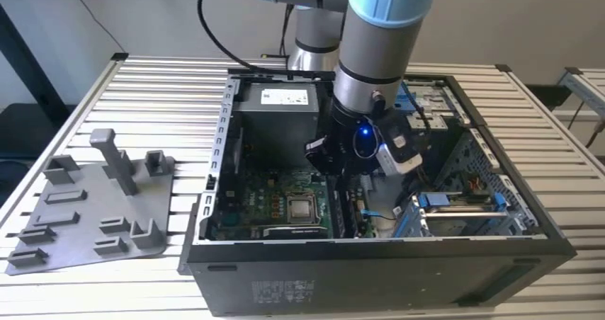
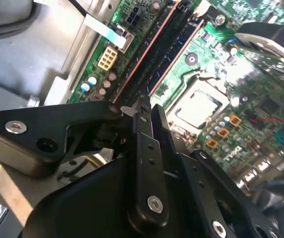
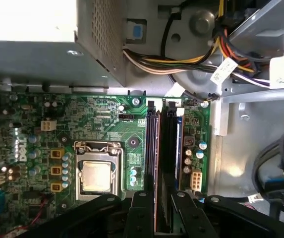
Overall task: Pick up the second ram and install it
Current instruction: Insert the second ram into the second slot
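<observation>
The second ram (image 3: pixel 167 144) is a long dark stick standing on edge in the memory slots of the green motherboard (image 3: pixel 112 129), beside the silver processor socket (image 3: pixel 96 176). In both wrist views it runs in between my black fingertips. My gripper (image 3: pixel 162 198) is low inside the open computer case (image 1: pixel 378 263), shut on the near end of the stick. In the second wrist view the gripper (image 2: pixel 149 111) meets the ram (image 2: pixel 159 54) where the dark strip ends. In the exterior view the arm's wrist (image 1: pixel 364 143) hides the stick.
A neighbouring slot (image 3: pixel 152 144) with a copper-coloured edge lies right beside the stick. The power supply box (image 1: pixel 274 97) and bundled cables (image 3: pixel 191 54) crowd the far end of the slots. A grey plastic tray (image 1: pixel 85 207) with upright pegs sits on the slatted table at the exterior view's left.
</observation>
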